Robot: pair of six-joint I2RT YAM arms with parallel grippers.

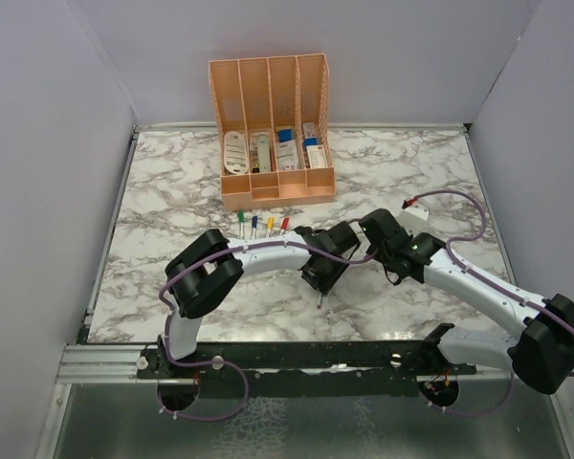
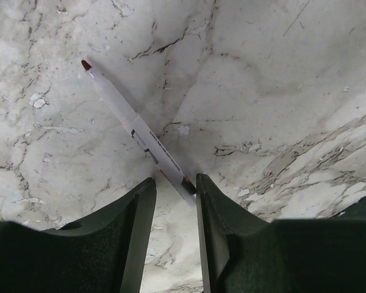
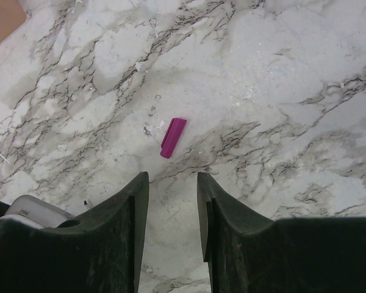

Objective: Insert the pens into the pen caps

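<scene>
A grey-white pen (image 2: 137,128) with a dark reddish-purple tip lies slanted on the marble. Its near end lies between the fingertips of my open left gripper (image 2: 175,183), against the right finger (image 2: 210,201). In the top view that gripper (image 1: 320,285) is at table centre, with the pen's end (image 1: 320,305) poking out below it. My right gripper (image 3: 172,180) is open and empty, just short of a magenta pen cap (image 3: 172,137) lying flat on the table. In the top view it (image 1: 371,232) is beside the left gripper, and the cap is hidden there. Four more pens (image 1: 262,227) with green, blue, yellow and red ends lie in a row.
A peach organiser (image 1: 271,187) with white and blue items stands at the back centre, just behind the pen row; its corner shows in the right wrist view (image 3: 0,18). A small white piece shows just behind the right gripper. Grey walls enclose the table.
</scene>
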